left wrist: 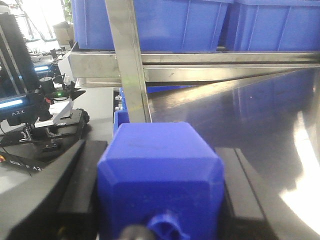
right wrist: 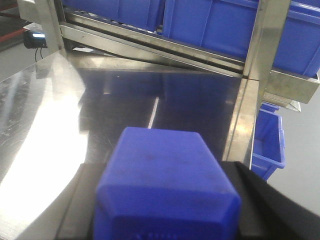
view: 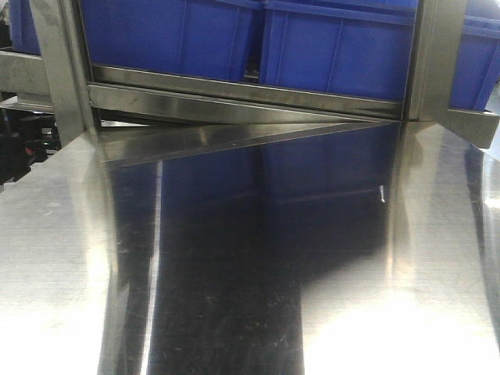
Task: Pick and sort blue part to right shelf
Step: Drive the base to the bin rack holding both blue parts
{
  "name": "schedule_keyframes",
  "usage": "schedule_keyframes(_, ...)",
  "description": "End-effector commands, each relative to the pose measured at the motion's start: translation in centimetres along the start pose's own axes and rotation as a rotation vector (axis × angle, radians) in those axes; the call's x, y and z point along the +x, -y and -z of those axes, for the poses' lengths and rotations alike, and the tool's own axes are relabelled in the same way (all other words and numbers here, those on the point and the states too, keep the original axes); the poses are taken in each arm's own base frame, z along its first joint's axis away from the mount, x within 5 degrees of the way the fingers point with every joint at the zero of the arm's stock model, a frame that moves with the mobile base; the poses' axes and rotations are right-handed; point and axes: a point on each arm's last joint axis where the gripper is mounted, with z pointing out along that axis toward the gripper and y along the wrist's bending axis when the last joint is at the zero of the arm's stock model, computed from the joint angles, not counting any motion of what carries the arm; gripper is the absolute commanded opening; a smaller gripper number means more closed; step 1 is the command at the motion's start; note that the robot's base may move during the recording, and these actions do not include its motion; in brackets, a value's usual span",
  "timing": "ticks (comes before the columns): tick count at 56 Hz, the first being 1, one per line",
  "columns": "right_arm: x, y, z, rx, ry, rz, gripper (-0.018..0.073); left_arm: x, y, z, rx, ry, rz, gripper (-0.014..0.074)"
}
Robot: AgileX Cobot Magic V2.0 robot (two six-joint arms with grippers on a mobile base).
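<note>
Left wrist view: the black unit (left wrist: 20, 107) at far left reads "ARX". A blue block (left wrist: 160, 175) fills the gap between the left gripper (left wrist: 160, 145) fingers (left wrist: 75, 200); we cannot tell if they pinch it. At the right gripper (right wrist: 162, 160) we see the same, a second blue block (right wrist: 165, 195) above the steel tabletop (right wrist: 45, 110). Blue bins (view: 328, 47) line the shelf (view: 234, 98).

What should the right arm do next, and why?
Probably keep holding the blue block while we turn right toward the right shelf. The right gripper appears shut on it over the steel table, and the blue part is to go to the right shelf.
</note>
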Motion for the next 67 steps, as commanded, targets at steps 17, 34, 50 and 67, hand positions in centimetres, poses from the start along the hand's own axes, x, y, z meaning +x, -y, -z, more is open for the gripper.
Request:
schedule_keyframes(17, -1.43, -0.02, 0.65, -0.010, 0.117, 0.015, 0.0258, -1.31, -0.13, 0.88, 0.010, 0.129, 0.010, 0.0335)
schedule_keyframes(34, -1.41, -0.01, 0.65, -0.009, 0.115, 0.015, 0.0258, -1.31, -0.11, 0.88, 0.013, 0.128, 0.013, 0.0335)
schedule_keyframes(50, -1.44, -0.01, 0.58, -0.007, 0.113, 0.018, 0.0258, -1.50, 0.00, 0.38, 0.016, 0.113, 0.009, 0.0335)
schedule_keyframes(67, -1.39, 0.02, 0.64, -0.006, 0.112, 0.017, 0.0258, -1.53, 0.05, 0.18, 0.018, 0.103, 0.009, 0.0335)
